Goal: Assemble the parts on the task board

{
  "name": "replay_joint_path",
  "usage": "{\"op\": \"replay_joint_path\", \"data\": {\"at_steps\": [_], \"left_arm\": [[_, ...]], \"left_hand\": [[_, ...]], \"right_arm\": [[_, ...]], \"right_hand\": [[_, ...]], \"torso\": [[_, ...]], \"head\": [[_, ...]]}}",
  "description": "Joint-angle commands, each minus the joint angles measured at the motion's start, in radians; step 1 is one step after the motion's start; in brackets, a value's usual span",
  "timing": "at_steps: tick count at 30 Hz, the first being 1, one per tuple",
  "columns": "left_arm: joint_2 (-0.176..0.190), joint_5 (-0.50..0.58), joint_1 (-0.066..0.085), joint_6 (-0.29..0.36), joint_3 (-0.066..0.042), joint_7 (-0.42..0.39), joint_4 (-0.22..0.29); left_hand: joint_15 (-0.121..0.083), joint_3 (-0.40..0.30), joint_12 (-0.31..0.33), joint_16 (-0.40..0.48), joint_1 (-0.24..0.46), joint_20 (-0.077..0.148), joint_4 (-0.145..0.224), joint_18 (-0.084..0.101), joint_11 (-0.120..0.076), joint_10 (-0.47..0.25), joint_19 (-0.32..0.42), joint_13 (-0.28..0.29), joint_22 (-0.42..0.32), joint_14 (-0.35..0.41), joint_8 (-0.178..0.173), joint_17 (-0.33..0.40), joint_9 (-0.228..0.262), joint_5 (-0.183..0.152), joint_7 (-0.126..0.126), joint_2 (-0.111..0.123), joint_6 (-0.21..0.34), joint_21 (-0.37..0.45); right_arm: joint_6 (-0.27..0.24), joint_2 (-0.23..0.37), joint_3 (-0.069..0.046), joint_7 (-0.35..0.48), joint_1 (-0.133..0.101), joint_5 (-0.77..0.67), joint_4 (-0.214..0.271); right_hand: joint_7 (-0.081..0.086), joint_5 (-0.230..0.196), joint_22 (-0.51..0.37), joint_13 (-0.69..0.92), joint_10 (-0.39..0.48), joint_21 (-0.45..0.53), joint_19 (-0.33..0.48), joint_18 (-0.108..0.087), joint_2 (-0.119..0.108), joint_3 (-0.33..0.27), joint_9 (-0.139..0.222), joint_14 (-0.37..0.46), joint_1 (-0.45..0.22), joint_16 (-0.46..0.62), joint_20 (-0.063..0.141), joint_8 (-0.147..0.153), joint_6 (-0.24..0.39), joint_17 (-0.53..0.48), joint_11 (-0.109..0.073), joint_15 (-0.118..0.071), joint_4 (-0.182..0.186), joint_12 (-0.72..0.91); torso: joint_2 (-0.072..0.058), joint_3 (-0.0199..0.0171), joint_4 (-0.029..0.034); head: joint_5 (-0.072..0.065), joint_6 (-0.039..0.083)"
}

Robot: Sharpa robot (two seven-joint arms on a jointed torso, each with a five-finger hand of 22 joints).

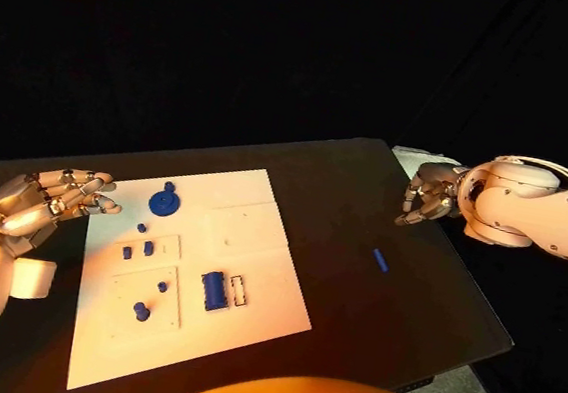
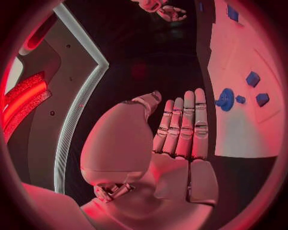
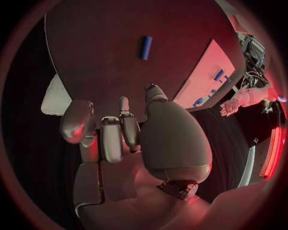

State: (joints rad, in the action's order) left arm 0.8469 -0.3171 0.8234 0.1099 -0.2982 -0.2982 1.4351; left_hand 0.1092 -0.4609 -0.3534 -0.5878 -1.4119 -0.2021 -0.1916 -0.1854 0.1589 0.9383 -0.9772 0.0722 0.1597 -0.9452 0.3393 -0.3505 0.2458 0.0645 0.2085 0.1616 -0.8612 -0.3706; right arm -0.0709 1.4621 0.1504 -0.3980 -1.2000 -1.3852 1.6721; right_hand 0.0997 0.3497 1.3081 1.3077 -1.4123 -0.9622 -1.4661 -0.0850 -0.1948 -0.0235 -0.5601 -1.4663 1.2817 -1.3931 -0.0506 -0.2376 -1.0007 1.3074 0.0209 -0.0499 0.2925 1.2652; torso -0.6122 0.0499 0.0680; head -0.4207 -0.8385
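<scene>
Task board (image 1: 265, 229) — white plate, mid-table, blue parts seated on it.
Round part (image 1: 163, 203) near the far edge, block (image 1: 215, 290) toward the near; one loose part (image 1: 380, 259) off the board. Left hand (image 1: 50, 200) beside it — fingers straight, empty. Right hand (image 1: 433, 193) curled, holding nothing.

The task board (image 1: 191, 324) is flanked by the left hand (image 1: 42, 202) and right hand (image 1: 430, 194) (both empty); one blue part (image 1: 380, 260) is seen on the surface (image 1: 414, 298).

A black table (image 1: 398, 306) stands before dark black drapes, with pale floor beneath its corner.
</scene>
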Motion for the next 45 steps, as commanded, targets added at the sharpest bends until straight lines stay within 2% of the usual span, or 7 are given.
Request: {"op": "replay_joint_path", "data": {"at_steps": [1,7,9,17,20,37,45], "left_arm": [[-0.006,0.006,-0.001,-0.004,0.0,-0.013,-0.001],[-0.006,0.006,-0.001,-0.004,0.0,-0.013,0.0],[-0.005,0.006,-0.001,-0.003,0.0,-0.013,0.0],[-0.001,0.006,-0.001,-0.004,0.0,-0.012,0.002],[0.002,0.006,-0.001,-0.003,0.0,-0.011,0.003],[0.003,0.006,-0.001,-0.003,0.0,-0.007,0.003],[0.006,0.005,-0.001,-0.004,0.0,-0.006,0.005]], "left_hand": [[-0.002,0.005,-0.005,-0.006,0.001,-0.006,0.0,0.004,0.001,-0.006,0.0,0.001,-0.001,0.007,0.005,-0.001,-0.001,0.001,0.005,-0.003,0.005,0.006],[-0.002,0.005,-0.005,-0.006,0.001,-0.006,0.0,0.004,0.001,-0.006,0.0,0.001,-0.001,0.007,0.005,-0.001,-0.001,0.001,0.005,-0.003,0.005,0.006],[-0.002,0.005,-0.005,-0.006,0.001,-0.006,0.0,0.004,0.001,-0.006,0.0,0.001,-0.001,0.007,0.005,-0.001,-0.001,0.001,0.005,-0.003,0.005,0.006],[-0.002,0.005,-0.005,-0.006,0.001,-0.006,0.0,0.004,0.001,-0.006,0.0,0.001,-0.001,0.007,0.005,-0.001,-0.001,0.001,0.005,-0.003,0.005,0.006],[-0.002,0.005,-0.005,-0.006,0.001,-0.006,0.0,0.004,0.001,-0.006,0.0,0.001,-0.001,0.007,0.005,-0.001,-0.001,0.001,0.005,-0.003,0.005,0.006],[-0.003,0.005,-0.006,-0.006,0.001,-0.006,0.0,0.004,0.001,-0.005,-0.001,0.001,-0.002,0.008,0.006,-0.002,-0.001,0.001,0.004,-0.004,0.004,0.007],[-0.003,0.005,-0.006,-0.006,0.001,-0.006,0.0,0.004,0.001,-0.005,-0.001,0.001,-0.002,0.008,0.006,-0.002,-0.001,0.001,0.004,-0.004,0.004,0.007]], "right_arm": [[0.066,0.003,0.003,-0.079,0.001,-0.107,0.016],[0.072,-0.008,0.013,-0.095,0.011,-0.125,0.018],[0.072,-0.019,0.015,-0.097,0.026,-0.123,0.017],[0.069,-0.08,0.018,-0.098,0.1,-0.1,0.019],[0.072,-0.092,0.018,-0.097,0.114,-0.093,0.014],[0.057,-0.131,0.018,-0.1,0.139,-0.091,0.0],[0.042,-0.161,0.018,-0.101,0.158,-0.093,-0.019]], "right_hand": [[0.001,0.006,0.079,0.077,0.005,0.002,-0.02,-0.007,0.001,-0.008,-0.001,-0.046,-0.006,0.0,0.0,0.004,0.006,0.057,0.0,-0.001,0.0,-0.004],[0.0,0.007,0.091,0.086,-0.005,-0.04,-0.027,0.0,0.006,-0.013,-0.002,-0.054,-0.003,-0.024,0.0,0.002,0.003,0.085,-0.001,-0.001,0.0,0.012],[-0.001,0.006,0.093,0.088,-0.007,-0.046,-0.029,0.001,0.009,-0.02,-0.002,-0.057,-0.006,-0.03,0.0,0.002,0.003,0.093,-0.001,-0.001,0.001,0.016],[-0.002,-0.001,0.111,0.107,-0.027,-0.108,-0.043,0.01,0.025,-0.048,0.003,-0.071,-0.022,-0.068,0.001,0.001,-0.003,0.137,-0.002,-0.002,0.002,0.049],[-0.003,-0.002,0.117,0.114,-0.034,-0.127,-0.046,0.013,0.029,-0.053,0.004,-0.074,-0.023,-0.078,0.002,0.001,-0.006,0.149,-0.003,-0.003,0.001,0.061],[-0.007,-0.001,0.138,0.133,-0.052,-0.188,-0.056,0.022,0.045,-0.065,0.01,-0.083,-0.027,-0.107,0.004,-0.002,-0.018,0.182,-0.006,-0.005,0.001,0.093],[-0.01,0.011,0.155,0.145,-0.062,-0.229,-0.062,0.028,0.075,-0.051,0.021,-0.088,0.012,-0.124,0.007,0.002,-0.027,0.203,-0.009,-0.007,-0.002,0.112]], "torso": [[0.003,-0.0015,-0.0022],[0.001,0.0008,0.002],[0.001,0.0006,-0.0013],[0.001,-0.0005,0.0003],[0.0,-0.0007,-0.0002],[0.0,-0.0007,0.0],[0.0,-0.0005,0.0001]], "head": [[0.001,0.001],[0.0,0.003],[0.005,0.002],[0.012,-0.002],[0.014,-0.003],[0.02,-0.01],[0.027,-0.015]]}}
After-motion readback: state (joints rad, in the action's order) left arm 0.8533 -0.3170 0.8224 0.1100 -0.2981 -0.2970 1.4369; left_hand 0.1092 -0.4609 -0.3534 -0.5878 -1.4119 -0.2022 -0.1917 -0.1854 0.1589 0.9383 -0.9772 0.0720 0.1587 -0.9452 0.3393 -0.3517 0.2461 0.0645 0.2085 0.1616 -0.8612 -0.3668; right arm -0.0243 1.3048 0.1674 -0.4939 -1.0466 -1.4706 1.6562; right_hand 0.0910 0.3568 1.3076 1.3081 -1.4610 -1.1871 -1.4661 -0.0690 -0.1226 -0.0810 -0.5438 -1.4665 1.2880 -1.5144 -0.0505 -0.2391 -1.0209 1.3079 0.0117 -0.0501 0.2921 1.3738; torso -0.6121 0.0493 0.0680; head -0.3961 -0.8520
